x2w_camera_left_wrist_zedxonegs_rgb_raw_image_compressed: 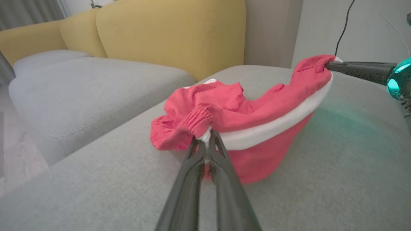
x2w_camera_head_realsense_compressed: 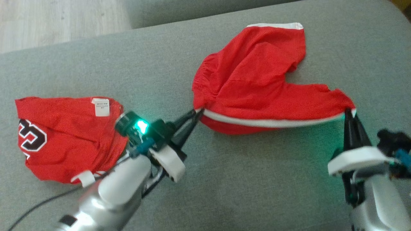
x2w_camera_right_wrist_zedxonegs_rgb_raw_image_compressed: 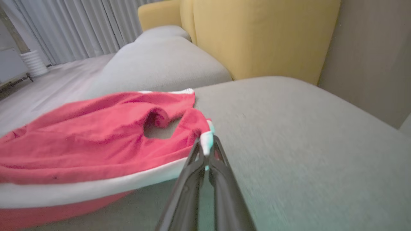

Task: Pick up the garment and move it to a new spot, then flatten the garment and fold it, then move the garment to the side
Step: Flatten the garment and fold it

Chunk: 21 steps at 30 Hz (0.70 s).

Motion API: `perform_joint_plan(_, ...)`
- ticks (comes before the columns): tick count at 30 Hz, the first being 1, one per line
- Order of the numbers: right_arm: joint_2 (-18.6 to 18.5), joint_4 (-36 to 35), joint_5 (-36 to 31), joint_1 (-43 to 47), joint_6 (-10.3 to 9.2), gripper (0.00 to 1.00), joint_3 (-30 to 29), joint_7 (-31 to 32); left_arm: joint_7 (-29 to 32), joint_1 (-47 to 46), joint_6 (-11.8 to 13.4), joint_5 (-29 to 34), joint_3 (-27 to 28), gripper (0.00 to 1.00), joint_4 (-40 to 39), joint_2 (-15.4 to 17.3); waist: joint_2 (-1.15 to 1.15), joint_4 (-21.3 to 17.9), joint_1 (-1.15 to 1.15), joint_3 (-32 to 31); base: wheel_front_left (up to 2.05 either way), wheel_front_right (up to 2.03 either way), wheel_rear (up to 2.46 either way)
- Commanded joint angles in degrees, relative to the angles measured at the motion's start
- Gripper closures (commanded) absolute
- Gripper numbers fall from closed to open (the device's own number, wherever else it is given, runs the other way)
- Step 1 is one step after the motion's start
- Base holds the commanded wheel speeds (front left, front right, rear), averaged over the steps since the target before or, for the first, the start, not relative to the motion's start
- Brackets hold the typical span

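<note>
Where the left arm comes in from the lower left of the head view, the left claw (x2w_camera_head_realsense_compressed: 198, 112) is pinched together on one corner of the red shorts (x2w_camera_head_realsense_compressed: 253, 77). The grip sits just beside the gathered elastic band (x2w_camera_left_wrist_zedxonegs_rgb_raw_image_compressed: 196, 120). A green light (x2w_camera_head_realsense_compressed: 141, 126) glows on that wrist, and a black cable (x2w_camera_head_realsense_compressed: 38, 205) trails off to the left of the arm.

At lower right, the right claw (x2w_camera_head_realsense_compressed: 348, 112) points up and is clamped on the opposite corner. A bit of white trim shows between its fingertips (x2w_camera_right_wrist_zedxonegs_rgb_raw_image_compressed: 207, 144).

A white stripe (x2w_camera_head_realsense_compressed: 266, 122) runs along the near edge of the shorts from one claw to the other. In the left wrist view this edge stands raised off the grey cushion (x2w_camera_head_realsense_compressed: 240, 179), with red cloth hanging beneath it. Beyond the stripe the rest of the shorts lies rumpled on the cushion, right of centre, and ends in a white hem (x2w_camera_head_realsense_compressed: 276, 25) at the far side.

Well apart on the left of the cushion, beside the left arm, lies a red jersey (x2w_camera_head_realsense_compressed: 64, 138). It has a white label (x2w_camera_head_realsense_compressed: 101, 106) and black-and-white lettering (x2w_camera_head_realsense_compressed: 30, 138).

Farther off:
- Wooden floor (x2w_camera_head_realsense_compressed: 48, 22) at upper left in the head view.
- Yellow backrest (x2w_camera_left_wrist_zedxonegs_rgb_raw_image_compressed: 170, 35) behind the seats in the left wrist view.
- Pale curtains (x2w_camera_right_wrist_zedxonegs_rgb_raw_image_compressed: 80, 29) in the right wrist view.
</note>
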Motion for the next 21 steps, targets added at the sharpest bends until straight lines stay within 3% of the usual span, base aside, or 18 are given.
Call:
perform_joint_plan(1,-0.3,-3.0,0.2,-3.4,-0.04,1.00,1.6,0.3,0.2,-4.7,0.2,-0.6,2.7,1.00,-2.1,1.6,0.00,0.0,0.00,-0.5,0.00,0.00,0.00)
perform_joint_plan(6,-0.5,-10.5,0.0,-8.9,-0.04,1.00,2.4,4.8,3.8,-12.0,0.0,-1.3,4.5,1.00,-4.7,3.8,0.00,-0.3,0.00,-2.6,0.00,0.00,0.00)
perform_joint_plan(13,-4.1,-16.4,3.0,-19.6,-0.04,1.00,5.1,9.2,8.1,-22.2,0.0,-4.0,8.7,1.00,-4.4,4.8,0.00,-0.5,0.00,-6.2,0.00,0.00,0.00)
perform_joint_plan(21,-3.9,-20.2,1.9,-21.1,-0.04,1.00,3.6,10.8,10.1,-22.9,1.0,-6.0,9.8,1.00,-5.0,4.5,0.00,0.4,0.00,-9.7,0.00,0.00,0.00)
